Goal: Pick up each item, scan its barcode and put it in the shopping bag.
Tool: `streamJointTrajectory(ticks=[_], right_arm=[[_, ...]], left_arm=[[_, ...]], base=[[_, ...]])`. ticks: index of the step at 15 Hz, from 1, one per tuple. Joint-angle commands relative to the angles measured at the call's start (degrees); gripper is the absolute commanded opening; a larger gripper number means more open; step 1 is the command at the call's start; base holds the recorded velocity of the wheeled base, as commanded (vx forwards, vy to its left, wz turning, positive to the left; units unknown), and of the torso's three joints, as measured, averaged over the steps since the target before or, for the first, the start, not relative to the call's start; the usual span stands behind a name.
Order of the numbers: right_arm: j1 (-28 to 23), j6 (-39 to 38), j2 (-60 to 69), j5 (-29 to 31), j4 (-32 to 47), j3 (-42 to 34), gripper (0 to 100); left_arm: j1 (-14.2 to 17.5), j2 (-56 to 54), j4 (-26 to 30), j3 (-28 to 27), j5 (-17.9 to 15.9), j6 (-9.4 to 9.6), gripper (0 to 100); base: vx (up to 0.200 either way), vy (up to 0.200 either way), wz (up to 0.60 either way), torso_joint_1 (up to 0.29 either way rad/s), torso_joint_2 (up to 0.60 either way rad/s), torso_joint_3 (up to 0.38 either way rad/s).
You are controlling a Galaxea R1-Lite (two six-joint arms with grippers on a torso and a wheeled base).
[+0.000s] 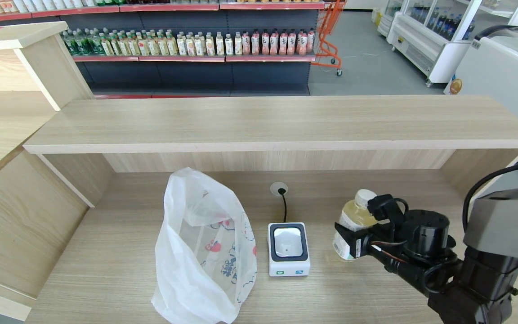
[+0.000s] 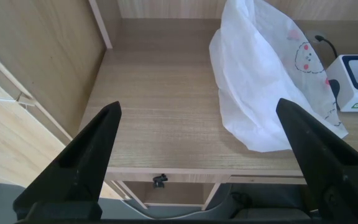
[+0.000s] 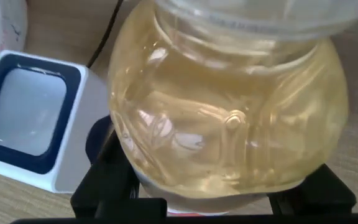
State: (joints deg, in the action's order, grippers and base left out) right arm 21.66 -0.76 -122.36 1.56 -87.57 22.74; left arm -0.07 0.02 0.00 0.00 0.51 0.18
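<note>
Yellow-filled bottle [image 1: 353, 220] clamped in right fingers [image 1: 345, 238], lower right of frame, just beside scanner [image 1: 288, 248]; seemingly mid-scan, barcode not yet over the window; left fingers [image 2: 86, 155] spread, holding nothing; drop into bag [image 1: 205, 252] on table [image 1: 106, 270] yet to come.

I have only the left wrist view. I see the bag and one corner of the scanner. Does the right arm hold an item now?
Observer: Yes. The right gripper is shut on a bottle of pale yellow drink with a white cap.
Operator: Where is the bottle, compared with the scanner?
Observer: It is beside the scanner, on the side away from the bag, not over the scanner's window.
Operator: Is the bag ready to receive it?
Observer: From the head view, the bag stands up and its mouth is open at the top.
</note>
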Motion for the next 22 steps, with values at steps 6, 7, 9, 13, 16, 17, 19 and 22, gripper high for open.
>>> streamJointTrajectory(ticks=[6, 7, 9, 13, 16, 17, 19, 22], right_arm=[[-2.2, -26.7, 42.4, -33.2, 36.3, 1.2, 0], [-0.8, -26.4, 43.6, -37.5, 36.1, 0.1, 0], [3.3, -24.1, 43.5, -39.0, 36.2, 0.0, 0], [10.2, -19.6, 40.9, -39.0, 36.2, -0.1, 0], [14.5, -15.4, 38.6, -39.0, 36.2, -0.2, 0], [15.5, -15.4, 38.3, -38.9, 36.2, 0.0, 0], [16.9, -15.3, 38.0, -38.8, 36.2, 0.4, 0], [16.8, -15.3, 37.9, -38.7, 36.2, 0.5, 0]], left_arm=[[0.0, 0.0, 0.0, 0.0, 0.0, -0.01, 100], [0.1, 0.0, 0.0, 0.0, 0.0, -0.01, 100], [0.0, 0.0, 0.0, 0.0, 0.0, -0.01, 100], [0.0, 0.0, 0.0, 0.0, 0.0, -0.01, 100], [0.0, 0.0, 0.0, 0.0, 0.0, -0.01, 100], [0.0, 0.0, 0.0, 0.0, 0.0, -0.01, 100], [0.0, 0.1, 0.0, 0.0, 0.0, -0.01, 100], [0.0, 0.0, 0.0, 0.0, 0.0, -0.01, 100]], base=[[0.0, 0.0, 0.0, 0.0, 0.0, 0.0], [0.0, 0.0, 0.0, 0.0, 0.0, 0.0], [0.0, 0.0, 0.0, 0.0, 0.0, 0.0], [0.0, 0.0, 0.0, 0.0, 0.0, 0.0], [0.0, 0.0, 0.0, 0.0, 0.0, 0.0], [0.0, 0.0, 0.0, 0.0, 0.0, 0.0], [0.0, 0.0, 0.0, 0.0, 0.0, 0.0], [0.0, 0.0, 0.0, 0.0, 0.0, 0.0]])
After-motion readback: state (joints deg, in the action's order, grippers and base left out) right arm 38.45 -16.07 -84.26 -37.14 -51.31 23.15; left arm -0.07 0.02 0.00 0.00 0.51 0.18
